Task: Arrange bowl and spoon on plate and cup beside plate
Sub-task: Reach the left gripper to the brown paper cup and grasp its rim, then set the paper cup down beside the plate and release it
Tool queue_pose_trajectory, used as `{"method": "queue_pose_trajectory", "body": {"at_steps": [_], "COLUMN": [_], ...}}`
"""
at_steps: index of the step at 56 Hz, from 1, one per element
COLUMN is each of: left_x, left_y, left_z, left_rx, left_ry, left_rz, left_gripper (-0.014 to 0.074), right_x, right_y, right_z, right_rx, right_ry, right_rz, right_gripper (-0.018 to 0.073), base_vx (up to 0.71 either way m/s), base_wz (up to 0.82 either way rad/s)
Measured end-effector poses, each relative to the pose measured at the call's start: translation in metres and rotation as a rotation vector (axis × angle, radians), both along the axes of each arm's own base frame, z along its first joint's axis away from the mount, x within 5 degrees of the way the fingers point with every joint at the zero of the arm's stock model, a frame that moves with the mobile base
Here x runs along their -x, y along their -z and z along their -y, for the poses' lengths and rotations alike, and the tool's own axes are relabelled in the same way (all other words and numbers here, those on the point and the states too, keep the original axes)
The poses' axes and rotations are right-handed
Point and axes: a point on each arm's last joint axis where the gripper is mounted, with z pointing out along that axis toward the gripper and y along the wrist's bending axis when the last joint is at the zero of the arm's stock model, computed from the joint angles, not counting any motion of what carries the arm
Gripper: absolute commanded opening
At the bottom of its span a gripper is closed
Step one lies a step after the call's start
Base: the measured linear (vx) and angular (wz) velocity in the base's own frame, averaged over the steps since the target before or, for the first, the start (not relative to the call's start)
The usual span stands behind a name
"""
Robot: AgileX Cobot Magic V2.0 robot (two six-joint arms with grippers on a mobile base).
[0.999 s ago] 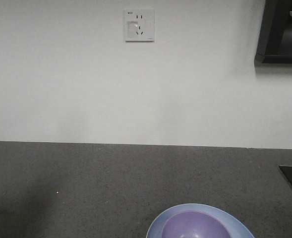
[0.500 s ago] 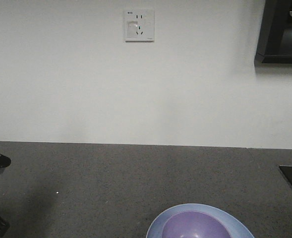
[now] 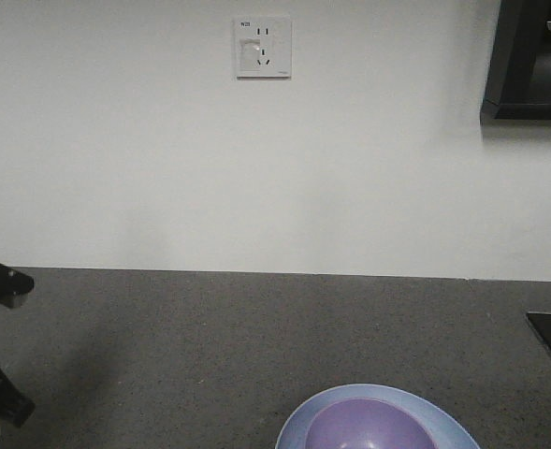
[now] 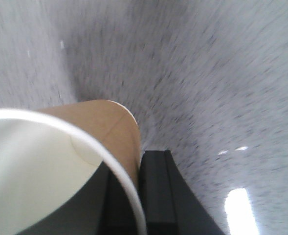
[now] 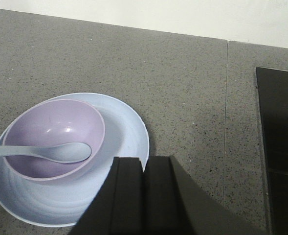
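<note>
Risk lies with the cup (image 4: 60, 161), clamped in the left jaws (image 4: 134, 196) at the far left, well apart from the plate (image 5: 129, 127). Thin paper may crush, or tip on release. Bowl (image 5: 53, 137) sits on the plate; spoon (image 5: 41, 152) rests in the bowl. Right jaws (image 5: 144, 196) are together, empty. Tabletop (image 5: 173, 63): dark speckled stone; white wall (image 3: 256, 168), socket (image 3: 263, 48).

Bare counter (image 3: 210, 346) lies left of the plate (image 3: 298, 428); cooktop (image 5: 278, 147) stands right.
</note>
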Motion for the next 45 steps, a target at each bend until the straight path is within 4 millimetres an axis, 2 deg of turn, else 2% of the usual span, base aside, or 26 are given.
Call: {"method": "queue_pose_trajectory", "body": {"at_steps": [11, 22, 28, 40, 45], "left_x": [0.012, 0.023, 0.024, 0.017, 0.014], "left_y": [-0.048, -0.067, -0.063, -0.032, -0.023], "left_z": [0.029, 0.071, 0.096, 0.148, 0.164], "left_rx": [0.097, 0.182, 0.206, 0.188, 0.183], "left_ry": [0.143, 0.302, 0.375, 0.492, 0.521], "left_rz": [0.101, 0.133, 0.115, 0.024, -0.001], "left_gripper": [-0.0003, -0.0003, -0.0003, -0.0003, -0.0003], "right_x": [0.000, -0.001, -0.001, -0.001, 0.000], "right_y": [-0.001, -0.001, -0.001, -0.001, -0.001], "right_z": [0.000, 0.000, 0.000, 0.000, 0.000], "right_rx": [-0.002, -0.002, -0.002, -0.002, -0.002], "right_ry": [0.000, 0.000, 0.000, 0.000, 0.000], "right_rz": [0.009, 0.012, 0.012, 0.012, 0.011], "right_gripper": [-0.0009, -0.0009, -0.0009, -0.0009, -0.0009], "base_vx": [0.00, 0.00, 0.00, 0.00, 0.00], "base_wz": [0.00, 0.00, 0.00, 0.00, 0.00]}}
